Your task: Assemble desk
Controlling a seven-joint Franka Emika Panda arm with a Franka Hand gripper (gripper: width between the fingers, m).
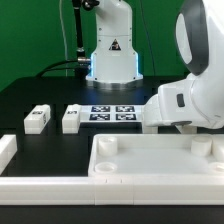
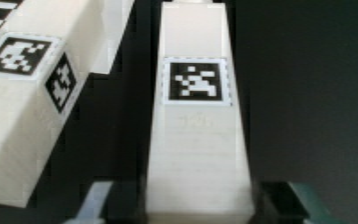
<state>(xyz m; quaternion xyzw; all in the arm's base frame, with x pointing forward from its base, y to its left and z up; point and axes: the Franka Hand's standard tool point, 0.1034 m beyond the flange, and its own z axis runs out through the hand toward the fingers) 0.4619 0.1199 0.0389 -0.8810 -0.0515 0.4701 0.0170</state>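
Exterior view: a large white plastic rimmed tabletop (image 1: 150,162) lies at 6 o'clock on the black desk (image 1: 30,95), with two small white tagged leg blocks (image 1: 37,119) at 9 o'clock. Wrist view: the end effector (image 2: 197,200) is closed on one long white tagged leg (image 2: 197,120); a second tagged block (image 2: 34,110) lies just beside.

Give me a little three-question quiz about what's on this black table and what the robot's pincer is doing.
1. True or false: the pincer is closed, with one finger on each side of the long white plastic block leg that bears a black-and-white tag.
2. How many small white plastic block legs lie on the exterior view's left of the marker board? A one, B two, C five.
3. Fill in: the large white plastic rectangular tabletop lies with its raised rim facing ___.
Key: 1 true; 2 B; 3 up.
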